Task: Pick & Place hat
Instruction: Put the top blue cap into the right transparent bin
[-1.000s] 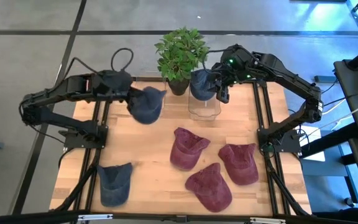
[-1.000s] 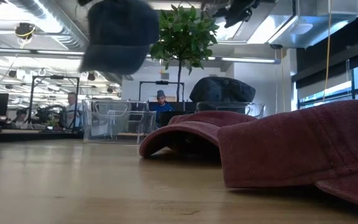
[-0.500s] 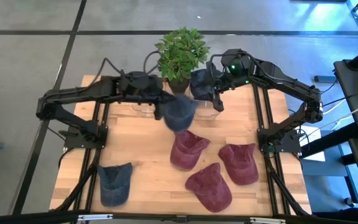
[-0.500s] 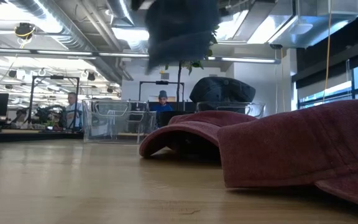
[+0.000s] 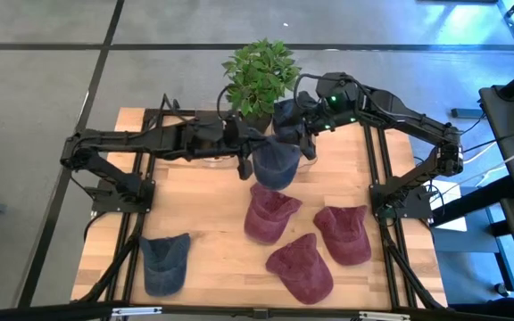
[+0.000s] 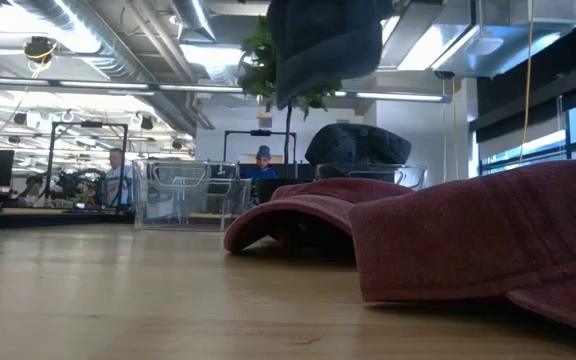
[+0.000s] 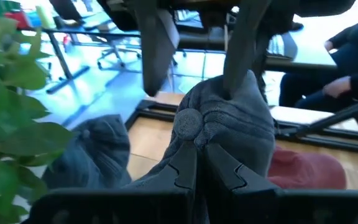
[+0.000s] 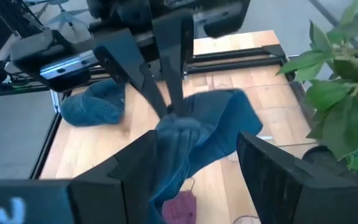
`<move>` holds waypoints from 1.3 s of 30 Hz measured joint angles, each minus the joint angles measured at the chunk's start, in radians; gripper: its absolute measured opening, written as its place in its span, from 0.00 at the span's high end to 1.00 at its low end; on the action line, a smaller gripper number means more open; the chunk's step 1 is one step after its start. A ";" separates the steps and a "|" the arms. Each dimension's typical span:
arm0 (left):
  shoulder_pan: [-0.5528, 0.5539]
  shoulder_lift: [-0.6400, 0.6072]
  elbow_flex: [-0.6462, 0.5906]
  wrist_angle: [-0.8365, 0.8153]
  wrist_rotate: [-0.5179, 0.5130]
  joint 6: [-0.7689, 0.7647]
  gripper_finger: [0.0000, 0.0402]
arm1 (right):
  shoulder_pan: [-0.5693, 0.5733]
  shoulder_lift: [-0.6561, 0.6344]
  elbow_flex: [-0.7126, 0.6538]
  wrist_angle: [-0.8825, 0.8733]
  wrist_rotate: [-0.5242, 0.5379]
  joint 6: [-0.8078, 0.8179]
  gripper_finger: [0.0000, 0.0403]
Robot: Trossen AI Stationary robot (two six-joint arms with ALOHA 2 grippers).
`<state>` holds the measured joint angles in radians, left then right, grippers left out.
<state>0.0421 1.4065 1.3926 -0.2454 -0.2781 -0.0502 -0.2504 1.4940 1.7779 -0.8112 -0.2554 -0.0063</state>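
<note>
My left gripper (image 5: 246, 152) is shut on a blue hat (image 5: 275, 162), held high over the middle of the table's far half and seen at the top of the low view (image 6: 323, 45). My right gripper (image 5: 303, 143) is open, one finger on each side of that hat (image 8: 191, 134). In the left wrist view its fingers (image 7: 157, 50) reach down around the crown. A second blue hat (image 5: 286, 120) rests on a clear bin (image 6: 368, 175) at the far edge. Three red hats (image 5: 270, 214) (image 5: 342, 234) (image 5: 302, 267) lie on the table, and another blue hat (image 5: 166, 263) lies at the near left. My left gripper pinches a fold of the crown beside the top button (image 7: 194, 134) between its two fingers. The fingers come nearly level from the table's left. The hat hangs from them, slack and lifted clear of the table. My right gripper's fingers (image 8: 145, 158) stand close around the hat; I cannot tell whether they touch it.
A potted plant (image 5: 259, 76) stands at the far edge just behind both grippers. A second clear bin (image 6: 183, 195) sits left of the first. Bare wood lies along the table's left side and near middle (image 5: 212, 232). People sit in the room beyond.
My left gripper has carried the blue hat toward the table's right, from over the far left to between the fingers of my right gripper, rolling as it went. The hat stayed clear of the table. My right gripper has tipped and shifted a little toward the hat, still open.
</note>
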 joint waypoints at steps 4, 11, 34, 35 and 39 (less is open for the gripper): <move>-0.012 -0.004 0.000 0.003 -0.059 0.008 0.99 | 0.004 0.000 0.000 -0.011 -0.018 0.003 0.45; -0.011 -0.004 0.000 0.015 -0.092 -0.007 0.99 | 0.053 0.016 0.000 -0.006 -0.033 0.025 0.45; -0.036 -0.004 0.000 0.009 -0.107 0.060 0.93 | 0.078 0.036 0.000 0.004 0.056 0.010 0.98; -0.037 -0.004 0.000 0.009 -0.112 0.053 0.92 | 0.078 0.034 0.000 0.000 0.056 0.000 0.98; -0.050 -0.004 0.000 0.010 -0.132 0.030 0.85 | 0.070 0.027 0.000 -0.017 0.061 -0.025 0.97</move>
<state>-0.0082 1.4025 1.3926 -0.2356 -0.4102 -0.0204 -0.1808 1.5210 1.7782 -0.8283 -0.1944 -0.0312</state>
